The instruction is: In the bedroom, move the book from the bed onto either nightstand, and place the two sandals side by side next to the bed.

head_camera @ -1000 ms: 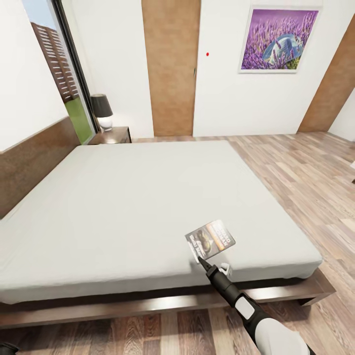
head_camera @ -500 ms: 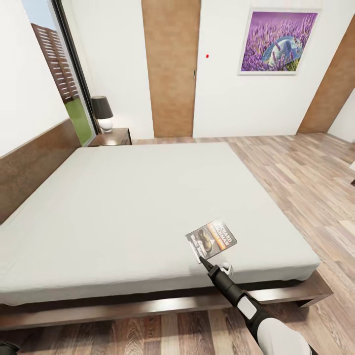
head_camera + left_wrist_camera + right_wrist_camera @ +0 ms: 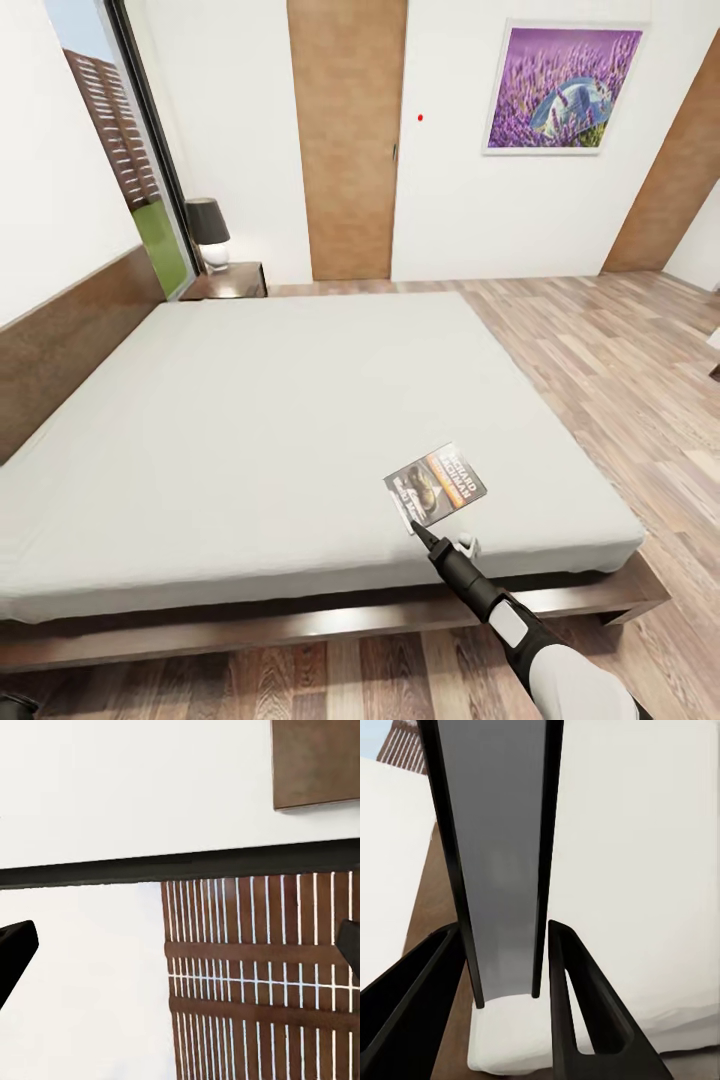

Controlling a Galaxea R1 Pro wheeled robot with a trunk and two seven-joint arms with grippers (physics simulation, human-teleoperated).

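I am looking over the broad, smooth grey bed (image 3: 300, 430) in its dark wooden frame, where my right gripper (image 3: 418, 527) is clamping the thin glossy book (image 3: 436, 485) at the near right edge, shifted slightly rightward since earlier.

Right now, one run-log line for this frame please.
right gripper: shut on book | book: over bed near edge | left gripper: open

right arm (image 3: 520, 640): black forearm, white-grey shell | right hand (image 3: 502, 1005): slim matte-black tapered fingers
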